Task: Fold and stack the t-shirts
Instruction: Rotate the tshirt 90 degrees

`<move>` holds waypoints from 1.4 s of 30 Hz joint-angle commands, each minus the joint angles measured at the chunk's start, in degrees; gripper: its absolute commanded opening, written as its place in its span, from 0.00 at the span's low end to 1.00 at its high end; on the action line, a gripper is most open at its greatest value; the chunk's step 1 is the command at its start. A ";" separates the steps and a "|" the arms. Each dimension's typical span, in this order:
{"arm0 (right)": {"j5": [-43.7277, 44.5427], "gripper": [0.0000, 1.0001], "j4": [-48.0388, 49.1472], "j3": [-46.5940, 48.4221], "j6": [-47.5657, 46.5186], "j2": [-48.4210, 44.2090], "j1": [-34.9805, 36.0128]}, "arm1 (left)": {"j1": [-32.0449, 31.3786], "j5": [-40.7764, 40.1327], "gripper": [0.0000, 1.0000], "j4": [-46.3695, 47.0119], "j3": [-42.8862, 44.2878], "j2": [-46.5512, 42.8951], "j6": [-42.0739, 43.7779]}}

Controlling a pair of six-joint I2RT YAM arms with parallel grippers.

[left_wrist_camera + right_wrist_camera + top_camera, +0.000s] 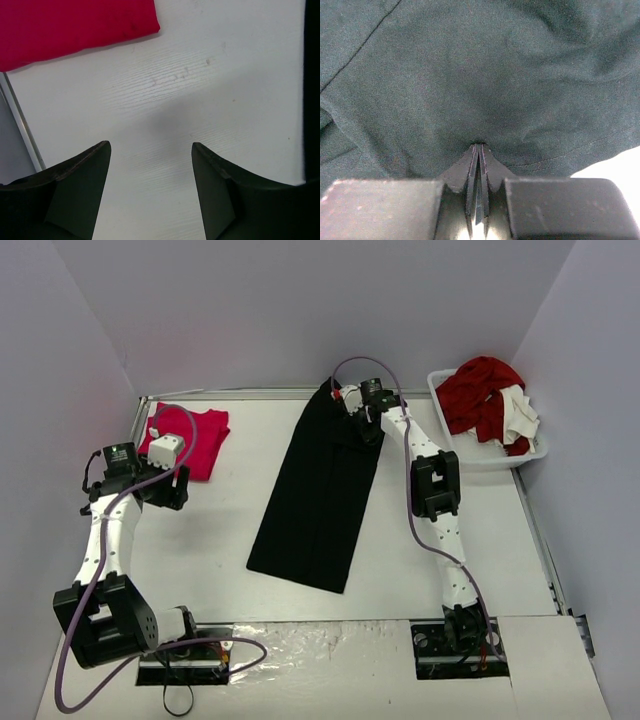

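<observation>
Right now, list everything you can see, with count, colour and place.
black t-shirt: one, black, folded into a long strip across the table's middle
pink-red t-shirt: one, pink-red, folded, far-left corner
basket: one, white, far-right corner
clothes: a heap, red and white, in the basket
table: one, white, under it all
left pincer: one, black fingers, open above bare table near the pink-red t-shirt
right pincer: one, black, shut on the black t-shirt's far end
</observation>
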 commanded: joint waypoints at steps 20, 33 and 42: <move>14.85 0.00 9.71 7.39 -20.88 13.92 10.51 | 1.78 -4.68 0.64 0.07 0.55 6.38 1.43; 21.71 0.00 22.64 -11.57 -23.89 2.09 10.78 | 1.87 -2.05 0.65 -0.02 0.73 6.65 1.52; 23.29 0.58 22.64 -38.89 -16.52 -24.88 10.87 | 1.52 5.59 0.65 -0.64 1.08 2.09 0.12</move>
